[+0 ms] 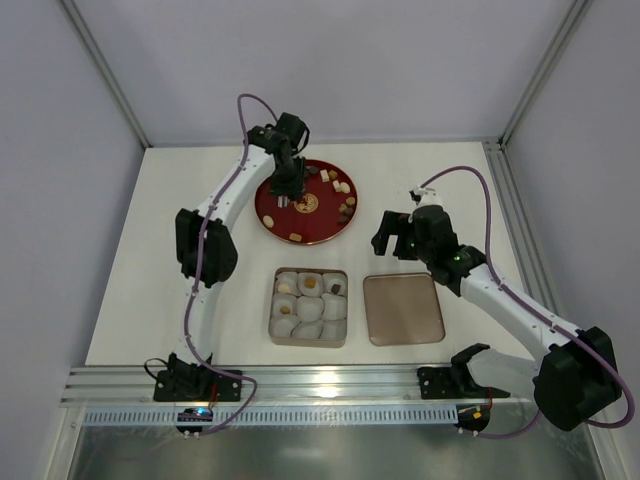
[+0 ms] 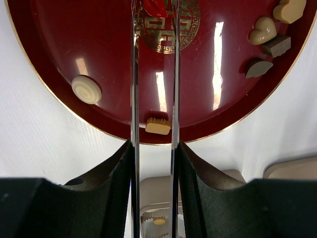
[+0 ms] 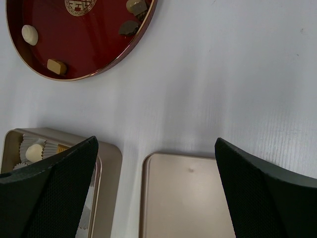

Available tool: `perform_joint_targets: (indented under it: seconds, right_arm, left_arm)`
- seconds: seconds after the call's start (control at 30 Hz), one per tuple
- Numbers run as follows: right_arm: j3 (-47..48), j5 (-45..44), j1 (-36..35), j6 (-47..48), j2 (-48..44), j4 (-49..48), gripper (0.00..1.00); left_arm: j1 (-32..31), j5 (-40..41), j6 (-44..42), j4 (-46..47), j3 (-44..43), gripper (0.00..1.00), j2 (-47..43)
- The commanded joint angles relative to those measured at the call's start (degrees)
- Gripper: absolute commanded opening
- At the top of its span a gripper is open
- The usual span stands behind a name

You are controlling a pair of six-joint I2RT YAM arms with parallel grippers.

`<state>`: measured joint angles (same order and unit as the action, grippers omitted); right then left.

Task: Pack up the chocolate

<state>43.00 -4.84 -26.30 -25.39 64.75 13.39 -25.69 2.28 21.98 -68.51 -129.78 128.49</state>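
Observation:
The chocolate (image 1: 340, 185) lies as small tan, cream and dark pieces on the red plate (image 1: 275, 215). My left gripper (image 1: 285, 190) hangs over the plate, shut on a pair of thin metal tweezers (image 2: 133, 99). The tweezer tips are open around a red chocolate (image 2: 154, 7) at the gold emblem. Between the blades, lower down, a tan piece (image 2: 158, 126) rests near the plate's rim (image 2: 59, 104). A cream round piece (image 2: 86, 89) sits to the left. My right gripper (image 1: 400, 232) stands open over the table, empty, above the flat lid (image 3: 183, 198).
A gold tin (image 1: 275, 335) with white paper cups sits in front of the plate, with chocolates in some back cups. Its lid (image 1: 403, 309) lies to the right. Heart-shaped and dark pieces (image 2: 262, 30) cluster at the plate's right side.

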Motion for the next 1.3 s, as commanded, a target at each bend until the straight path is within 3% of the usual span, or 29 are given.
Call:
perform_joint_targets:
  seconds: [0.0,0.67,1.27]
  right_arm:
    - [0.8,-0.9,-0.3,0.6,-1.6,-0.7,1.0]
    - [0.2,-0.5,-0.3,0.0,-1.1,-1.7,1.0]
    - [-0.3,-0.5,-0.3,-0.3,-0.7,-2.1,1.0]
  left_arm:
    - [0.2,-0.7,-1.1,-1.8,-2.3,0.39,0.4]
    - [0.1,-1.5,-1.9,-3.3,-0.7,0.34,-2.3]
    - [0.0,-2.1,-3.0,-4.8,-0.5,0.4,-3.5]
